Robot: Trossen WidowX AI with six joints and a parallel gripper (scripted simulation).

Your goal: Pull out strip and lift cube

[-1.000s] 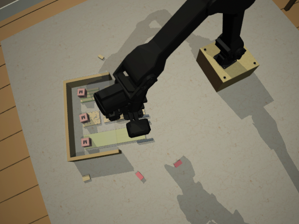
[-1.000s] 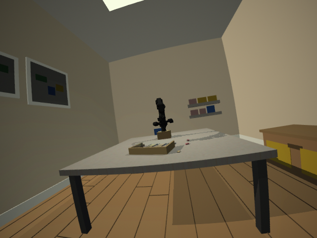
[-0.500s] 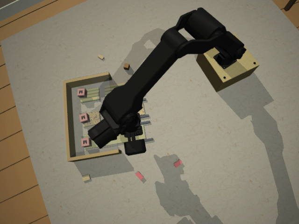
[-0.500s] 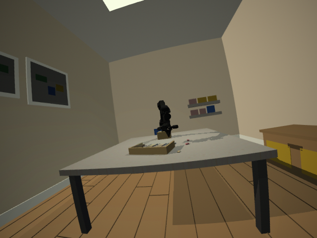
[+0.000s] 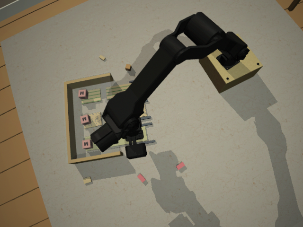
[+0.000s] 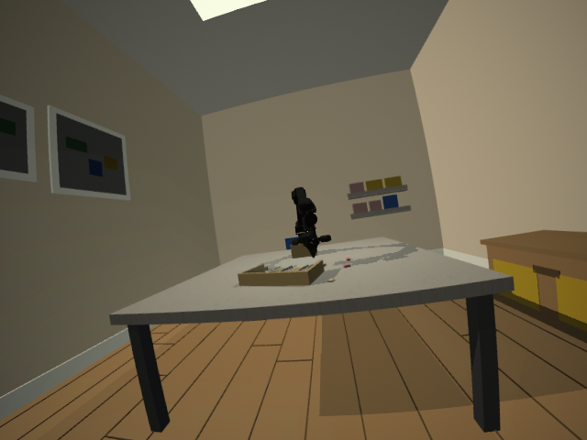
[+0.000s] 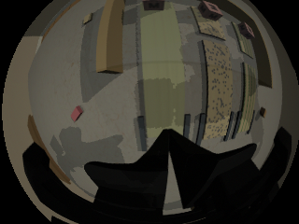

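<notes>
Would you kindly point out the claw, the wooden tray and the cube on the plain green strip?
claw [image 5: 133, 142], top view, between its closed fingertips.
wooden tray [image 5: 67, 122], top view, its left wall.
cube [image 5: 85, 144], top view, its labelled top face.

Top view looked steeply down on desk [image 5: 220, 146], exterior sat low and far across room, wrist hung close above tray [image 7: 112, 32], all sharing tray.

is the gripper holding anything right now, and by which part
Probably nothing: the gripper is fully shut over the near end of the plain green strip; a grip on its thin edge can't be ruled out.
</notes>
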